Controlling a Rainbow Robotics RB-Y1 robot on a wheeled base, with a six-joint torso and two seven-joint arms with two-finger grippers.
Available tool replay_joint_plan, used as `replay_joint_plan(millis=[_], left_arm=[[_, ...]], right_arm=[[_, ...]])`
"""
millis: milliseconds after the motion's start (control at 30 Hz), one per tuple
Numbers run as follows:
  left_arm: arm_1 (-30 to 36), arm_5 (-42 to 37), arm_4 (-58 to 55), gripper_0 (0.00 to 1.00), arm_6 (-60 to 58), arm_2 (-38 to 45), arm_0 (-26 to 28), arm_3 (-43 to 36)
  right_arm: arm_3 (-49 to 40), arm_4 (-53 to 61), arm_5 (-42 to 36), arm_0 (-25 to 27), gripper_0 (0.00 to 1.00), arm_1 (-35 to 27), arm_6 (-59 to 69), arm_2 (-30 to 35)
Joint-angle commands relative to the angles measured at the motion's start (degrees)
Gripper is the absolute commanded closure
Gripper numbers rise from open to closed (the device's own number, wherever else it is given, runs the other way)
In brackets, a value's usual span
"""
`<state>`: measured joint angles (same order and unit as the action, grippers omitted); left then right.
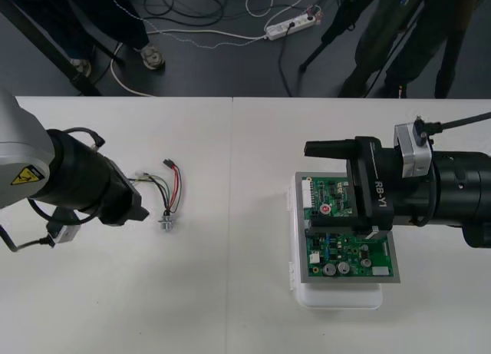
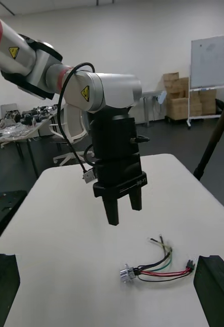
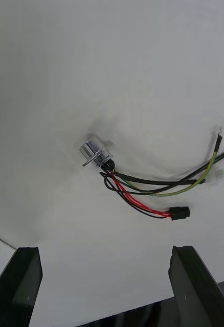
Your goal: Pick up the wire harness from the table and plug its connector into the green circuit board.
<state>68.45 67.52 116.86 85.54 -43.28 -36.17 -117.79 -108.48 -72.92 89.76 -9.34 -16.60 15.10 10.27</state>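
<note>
Wire harness (image 1: 170,193): flat on the table (image 1: 230,315), robot's left half, well apart from the green circuit board (image 1: 341,254). Not plugged in, not held by anything. Round metal socket (image 3: 94,152) with flange at one end, resting on the tabletop; small black plug (image 3: 179,212) at the other, on the tips of the red and black wires. Other wires (black and green-yellow) fanned out to loose ends just beside the plug. In the front view, socket end nearer the robot, wires running away toward the far edge.

Left gripper (image 1: 138,206): down low at the table just beside the harness, on the side away from the board. Open, fingers (image 3: 25,278) far apart, bare table between them and the harness just beyond, nothing gripped. No contact with the wires. From the right wrist view, tips down at the tabletop, socket closest to them.

Right gripper (image 1: 308,190): over the board, pointed toward the harness side. Also spread wide, one finger beyond the board's far edge, the other across its middle in the front view. Nothing between them but board.

Board: on its white base (image 1: 337,299), robot's right half of the table, sitting slightly askew to the table's edge.
</note>
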Motion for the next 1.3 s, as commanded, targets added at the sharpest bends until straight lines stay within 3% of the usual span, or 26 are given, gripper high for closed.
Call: replay_joint_plan(millis=[33,400,900,1133,1300], left_arm=[[2.74,-5.56,3.38,0.27,5.95,-5.77,-6.19,-1.3],[3.53,-14.0,15.59,0.27,26.52,-23.52,-16.21,-2.09],[1.6,-16.54,21.83,0.27,53.76,-41.98,-28.86,0.19],[-2.36,-20.59,29.22,0.27,59.21,-52.7,-34.58,4.59],[-5.26,-20.67,31.59,0.27,59.3,-54.98,-35.02,6.7]], right_arm=[[1.16,0.32,0.24,-0.15,0.0,1.04,-4.64,-1.4],[2.92,0.32,-0.11,-0.85,0.0,1.83,-7.89,-1.4],[6.52,-2.76,-0.11,-4.37,0.0,5.26,-10.27,-0.96],[7.58,-2.49,-0.55,-6.39,0.0,3.77,-9.56,-0.08],[7.93,-0.65,-2.22,-7.36,0.0,0.07,-8.95,0.01]])
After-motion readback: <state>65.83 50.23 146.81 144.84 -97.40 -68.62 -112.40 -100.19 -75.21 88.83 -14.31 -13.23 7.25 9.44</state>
